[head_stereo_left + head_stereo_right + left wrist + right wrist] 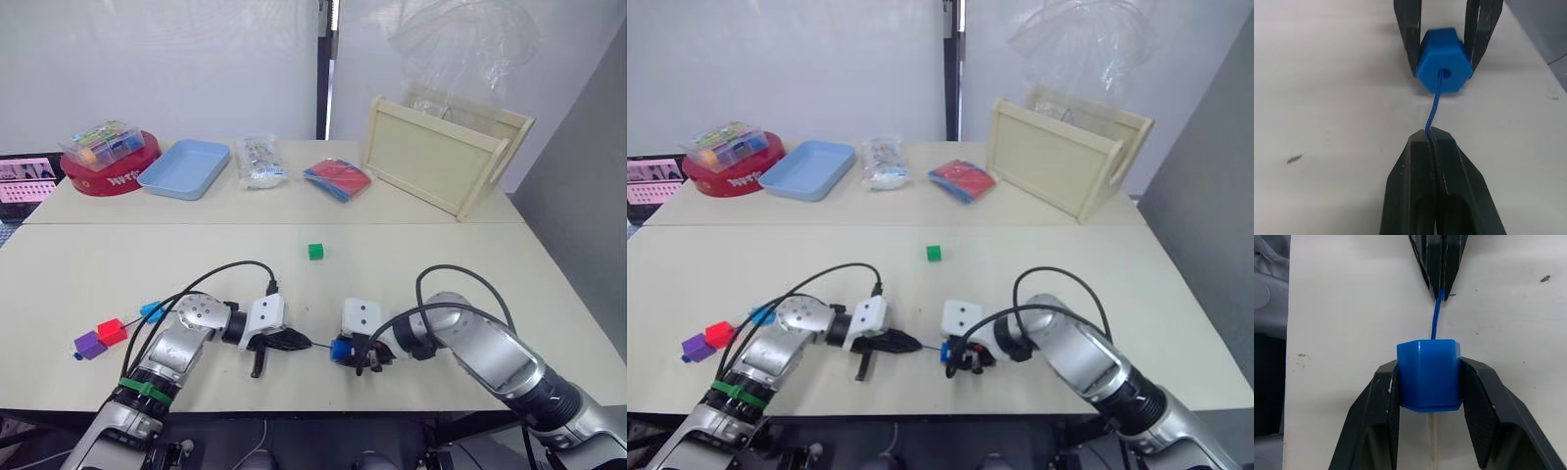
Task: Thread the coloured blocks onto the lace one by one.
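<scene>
Low over the near edge of the desk (411,257), the right claw (1430,382) is clamped on the darker blue block (1429,374) by two flat sides. The block looks light, rigid and smooth, so a side grip suits. The left claw (1433,139) pinches the limp blue lace (1434,104) behind its tip, which is already through the block's hole. Red block (112,332), purple block (89,344) and light blue block (151,311) lie far left; the green block (314,252) sits mid-desk.

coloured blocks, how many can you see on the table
5. A darker blue block in the right tool, the lace tip through its hole. A green block alone mid-table. The purple, red and light blue blocks sit by the left arm.
</scene>
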You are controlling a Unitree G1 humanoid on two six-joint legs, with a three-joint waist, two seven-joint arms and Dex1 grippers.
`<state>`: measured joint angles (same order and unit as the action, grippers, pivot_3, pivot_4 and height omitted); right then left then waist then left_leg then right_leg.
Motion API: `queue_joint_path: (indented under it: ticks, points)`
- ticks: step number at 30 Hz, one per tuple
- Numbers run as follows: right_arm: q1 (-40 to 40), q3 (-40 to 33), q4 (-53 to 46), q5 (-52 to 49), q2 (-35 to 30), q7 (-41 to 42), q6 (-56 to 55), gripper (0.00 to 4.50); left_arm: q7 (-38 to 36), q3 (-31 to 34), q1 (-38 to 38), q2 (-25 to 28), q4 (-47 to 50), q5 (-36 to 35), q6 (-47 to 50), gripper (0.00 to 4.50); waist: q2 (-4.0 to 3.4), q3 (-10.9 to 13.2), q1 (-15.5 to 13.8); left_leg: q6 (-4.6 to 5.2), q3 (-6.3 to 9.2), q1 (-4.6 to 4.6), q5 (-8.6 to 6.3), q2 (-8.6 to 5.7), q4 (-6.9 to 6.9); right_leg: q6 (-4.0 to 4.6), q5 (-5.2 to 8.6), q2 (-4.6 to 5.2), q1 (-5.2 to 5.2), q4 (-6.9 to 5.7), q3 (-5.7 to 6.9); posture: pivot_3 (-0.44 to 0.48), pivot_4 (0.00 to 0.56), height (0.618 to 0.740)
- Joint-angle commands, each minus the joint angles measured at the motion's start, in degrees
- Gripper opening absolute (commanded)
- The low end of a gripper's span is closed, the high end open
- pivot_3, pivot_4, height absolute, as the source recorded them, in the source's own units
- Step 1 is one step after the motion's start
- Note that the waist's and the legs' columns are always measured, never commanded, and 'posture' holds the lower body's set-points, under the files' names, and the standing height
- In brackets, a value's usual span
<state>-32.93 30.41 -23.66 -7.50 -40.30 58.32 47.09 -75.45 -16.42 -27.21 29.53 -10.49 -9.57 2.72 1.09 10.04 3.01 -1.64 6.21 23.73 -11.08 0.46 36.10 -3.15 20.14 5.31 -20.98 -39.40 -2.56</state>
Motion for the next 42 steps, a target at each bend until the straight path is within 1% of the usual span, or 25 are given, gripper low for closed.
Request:
queue_joint_path:
  ticks: [1,8,12,14,15,17,18,19,20,21,22,24,26,27,30,31,32,33,35,39,42]
  points:
    - [0.33,0.48,-0.87,-0.05,0.43,-0.33,1.0,1.28,0.1,-0.38,-1.23,-1.54,2.3,-1.22,0.42,0.0,0.0,0.0,0.02,0.0,0.0,0.0,0.0,0.0,0.0,0.0,0.0,0.0,0.0,0.0,0.0,0.0,0.15,0.74]
    - [0.4,0.46,-1.32,-0.02,0.38,-0.47,1.49,1.28,-0.2,-1.81,-2.06,-3.54,1.86,-0.04,-0.16,0.0,0.0,0.0,0.03,0.0,0.0,0.0,0.0,-0.01,0.02,0.0,0.0,0.0,0.0,-0.01,0.0,0.0,0.15,0.74]
    - [0.49,0.54,-1.48,-0.01,0.23,-0.53,1.57,1.28,-0.27,-2.47,-1.92,-3.23,2.26,0.73,-0.39,0.0,0.01,-0.01,-0.13,0.0,0.0,0.01,0.0,-0.01,0.03,0.0,0.0,0.01,0.01,-0.01,0.0,0.0,0.15,0.74]
    - [0.75,0.56,-1.66,-0.01,0.18,-0.67,1.63,1.28,-0.36,-1.26,-2.14,-2.63,1.89,-0.3,0.91,0.0,0.01,-0.01,-0.16,0.0,0.0,0.01,0.0,-0.01,0.03,0.0,0.0,0.01,0.01,-0.01,0.0,0.0,0.15,0.74]
    - [0.84,0.57,-1.72,-0.02,0.18,-0.74,1.65,1.28,-0.58,-0.67,-2.27,-2.18,1.69,-0.8,1.55,0.56,0.01,-0.01,-0.15,0.0,0.0,0.01,0.0,-0.01,0.03,0.0,0.0,0.01,0.01,-0.01,0.0,0.0,0.15,0.74]
    - [0.98,0.6,-1.82,0.25,0.11,-1.04,1.26,1.28,-0.85,0.26,-2.36,-0.97,1.52,-1.02,1.56,1.1,0.01,-0.01,-0.05,0.0,0.0,0.01,0.0,0.0,0.03,0.0,0.0,0.0,0.0,-0.01,0.0,0.0,0.15,0.74]
    - [1.02,0.58,-1.89,0.34,0.06,-1.2,1.13,1.28,-1.14,0.54,-2.27,-0.43,1.68,-1.23,1.62,1.49,0.01,0.0,0.02,0.0,0.0,0.01,0.0,0.0,0.02,0.0,0.0,0.0,0.0,-0.01,0.0,0.0,0.15,0.74]
    - [1.07,0.52,-2.01,0.31,-0.01,-1.28,1.12,1.28,-1.49,0.78,-2.12,0.03,1.97,-1.55,1.73,1.76,0.01,0.0,0.1,0.0,0.0,0.0,0.0,0.0,0.02,0.0,0.0,-0.01,0.0,-0.01,0.0,0.0,0.15,0.74]
    - [1.06,0.29,-2.07,0.2,0.01,-1.42,1.19,1.28,-2.21,1.19,-1.88,0.41,2.4,-2.51,2.18,2.24,0.01,0.0,0.1,0.0,0.0,0.0,0.0,0.0,0.02,0.0,0.0,-0.01,0.0,-0.02,0.0,0.0,0.15,0.74]
    - [1.07,-0.17,-2.16,-0.06,0.16,-1.65,1.48,1.28,-2.81,1.57,-1.53,0.75,2.92,-3.43,2.65,2.44,0.01,0.0,0.1,0.0,0.0,0.0,0.0,0.0,0.02,0.0,0.0,0.0,0.0,-0.01,0.0,0.0,0.15,0.74]
    - [1.03,-1.13,-2.44,-1.06,0.36,-1.4,1.85,1.28,-3.2,1.71,-1.24,0.98,3.15,-3.95,2.72,2.84,0.01,-0.01,0.08,0.0,0.0,0.01,0.0,0.0,0.02,0.0,0.0,0.0,0.0,-0.01,0.0,0.0,0.15,0.74]
    - [1.02,-2.46,-3.13,-3.0,0.41,-0.62,2.92,1.28,-3.49,1.72,-0.97,1.13,3.28,-4.34,2.69,3.4,0.01,0.0,0.0,0.0,0.01,0.01,0.0,0.0,0.02,0.0,0.0,0.01,0.0,-0.01,0.0,0.0,0.15,0.74]
    - [1.38,-3.78,-4.37,-4.22,-0.06,-0.4,3.88,2.32,-3.39,1.4,-1.06,0.5,2.81,-4.22,1.89,4.13,0.01,0.0,-0.12,0.0,0.01,0.02,0.0,-0.01,0.02,0.0,0.0,0.01,0.0,-0.01,0.0,0.0,0.15,0.74]
    - [1.59,-4.76,-5.29,-4.89,-0.71,-0.32,4.37,2.6,-3.15,1.09,-1.26,-0.06,2.43,-3.92,0.95,4.45,0.01,0.0,-0.33,0.0,0.01,0.03,0.0,0.0,0.02,0.0,0.0,0.01,0.0,0.0,0.0,0.0,0.15,0.74]
    - [2.7,-7.74,-8.24,-6.92,-3.28,-0.15,5.83,3.58,-3.7,0.01,-1.51,-0.99,2.03,-3.25,-1.42,4.5,0.01,0.0,-0.58,0.0,0.01,0.08,0.0,-0.03,0.07,0.0,0.0,0.04,0.0,0.02,0.0,0.0,0.15,0.74]
    - [3.67,-9.01,-9.69,-7.72,-4.92,0.18,6.31,3.99,-4.24,-0.44,-1.57,-1.27,2.08,-3.5,-1.08,4.5,0.01,0.0,-0.6,0.0,0.0,0.09,0.0,-0.05,0.08,0.0,0.0,0.06,0.0,0.03,0.0,0.0,0.15,0.74]
    - [4.82,-10.3,-10.99,-8.19,-6.52,0.25,6.42,4.3,-4.36,-0.93,-1.72,-1.67,1.81,-3.37,-1.24,4.5,0.01,0.0,-0.71,0.0,0.01,0.1,0.0,-0.05,0.07,0.0,0.0,0.06,0.0,0.04,0.01,0.0,0.15,0.74]
    - [5.67,-11.23,-11.87,-8.6,-7.57,0.14,6.54,4.48,-4.43,-1.32,-1.88,-1.99,1.46,-3.15,-1.54,4.5,0.01,0.0,-0.78,0.0,0.0,0.1,0.0,-0.06,0.07,0.0,0.0,0.07,0.0,0.05,0.01,0.0,0.15,0.74]
    - [7.32,-13.0,-13.32,-9.52,-9.25,-0.15,6.86,4.48,-4.36,-2.02,-2.19,-2.69,0.64,-2.45,-2.44,4.5,0.01,0.0,-0.8,0.01,0.0,0.11,-0.01,-0.06,0.07,0.0,0.0,0.07,0.0,0.08,0.02,0.0,0.15,0.74]
    - [10.82,-16.24,-15.41,-10.06,-12.63,-1.02,7.08,4.48,-1.91,-2.91,-3.72,-5.65,-2.41,-0.33,-4.86,4.5,0.01,0.0,-0.6,0.01,0.0,0.11,-0.01,-0.06,0.07,0.0,0.0,0.05,0.0,0.06,0.02,0.0,0.15,0.74]
    - [12.91,-17.59,-15.86,-9.96,-14.75,-1.66,6.5,4.48,-0.82,-3.02,-4.8,-7.82,-3.78,-0.29,-4.26,4.5,0.02,0.0,-0.62,0.02,0.0,0.12,-0.01,-0.06,0.09,0.0,0.0,0.06,0.0,0.06,0.02,0.0,0.15,0.74]
